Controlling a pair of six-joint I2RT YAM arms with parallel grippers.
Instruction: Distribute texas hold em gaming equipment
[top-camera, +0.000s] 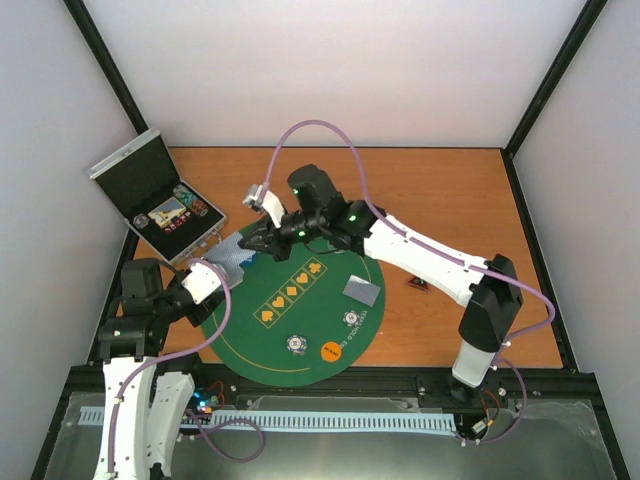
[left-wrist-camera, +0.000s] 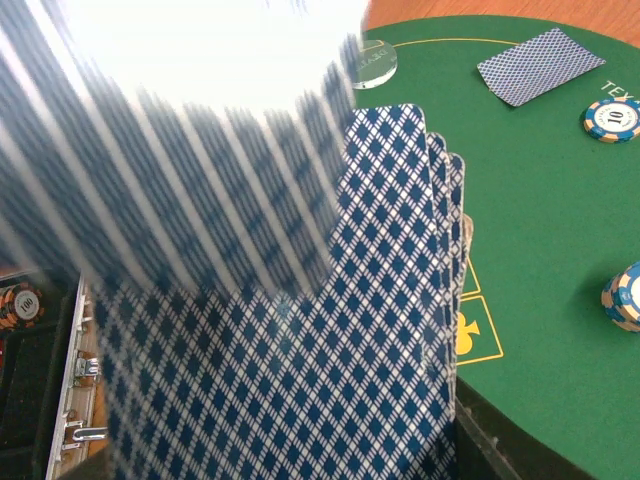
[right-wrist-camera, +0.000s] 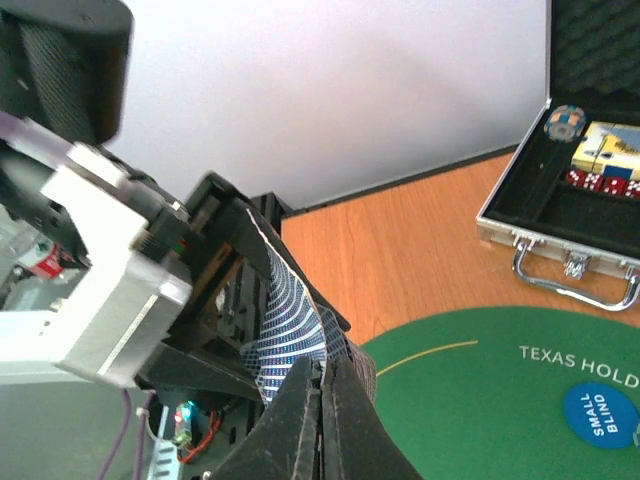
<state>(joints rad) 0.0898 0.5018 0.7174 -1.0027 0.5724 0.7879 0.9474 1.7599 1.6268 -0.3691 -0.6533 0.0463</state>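
My left end effector (top-camera: 222, 266) grips a fan of playing cards (left-wrist-camera: 380, 300) at the left rim of the green mat (top-camera: 255, 340), low on the left in the top view. My right end effector (right-wrist-camera: 322, 410) is pinched tight on the edge of those same cards. Farther right, one single card (top-camera: 362, 291) lies face down on the mat. The open silver case (top-camera: 140, 180) sits on the tabletop at the upper left.
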